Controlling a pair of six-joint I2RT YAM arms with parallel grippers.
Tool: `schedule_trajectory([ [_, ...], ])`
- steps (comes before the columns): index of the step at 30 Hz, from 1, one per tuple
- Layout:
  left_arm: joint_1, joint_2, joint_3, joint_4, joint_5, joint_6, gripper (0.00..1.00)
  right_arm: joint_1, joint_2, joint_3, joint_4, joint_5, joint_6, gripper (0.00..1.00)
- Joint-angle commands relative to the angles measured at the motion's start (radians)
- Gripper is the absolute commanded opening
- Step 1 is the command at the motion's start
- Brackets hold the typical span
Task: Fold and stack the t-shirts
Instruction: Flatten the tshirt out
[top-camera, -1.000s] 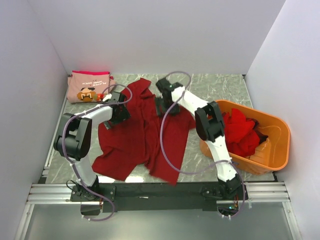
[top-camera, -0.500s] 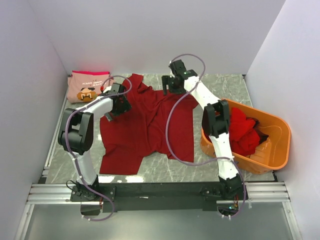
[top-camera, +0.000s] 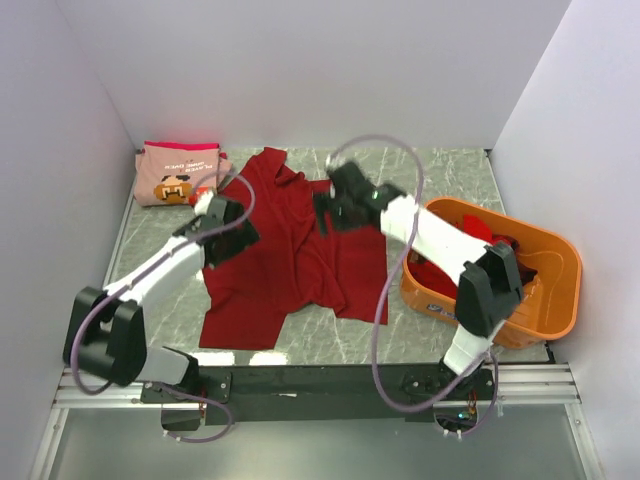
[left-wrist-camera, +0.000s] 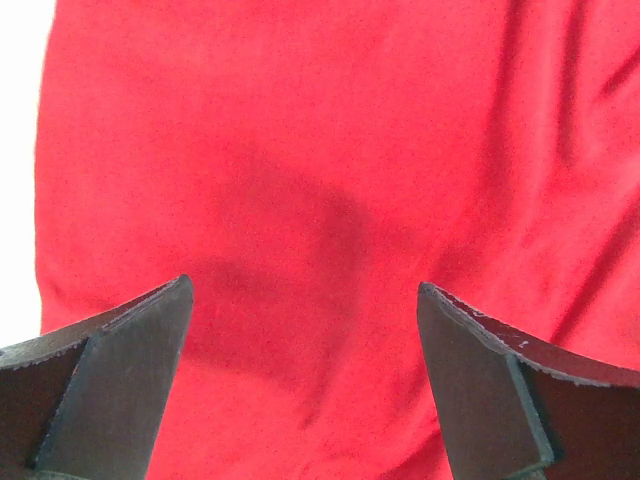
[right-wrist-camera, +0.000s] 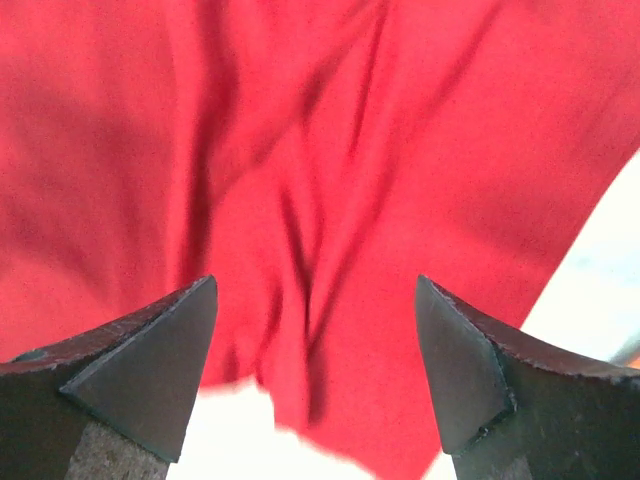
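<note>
Evidently at the spreading-out step, the left gripper (top-camera: 232, 243) and right gripper (top-camera: 328, 212) — both gaping wide, holding nothing — hover over the dark red cloth t-shirt (top-camera: 290, 265) rumpled mid-way across the grey marbled table (top-camera: 440, 170), whose wrinkled edge likely needs pulling flat before folding.

An orange plastic tub (top-camera: 548, 312) stands on the grey marbled worktop (top-camera: 440, 170). It is to the right of the right end effector (top-camera: 335, 210) and nearer the arm bases, well apart from the left end effector (top-camera: 228, 238). Plain white walls (top-camera: 300, 70) close the worktop in on the left, far and right sides. A metal rail (top-camera: 100, 385) runs along the near edge, behind both end effectors. The right wrist view shows pale worktop below and to the right of the fingertips. The left wrist view shows a pale strip at the left.
</note>
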Motion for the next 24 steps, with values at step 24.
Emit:
schedule_trajectory([
  [24,0.059,0.245,-0.041,0.077,-0.018,-0.063,1.00,0.049,0.355,-0.014,0.097,0.020,0.144,0.86],
])
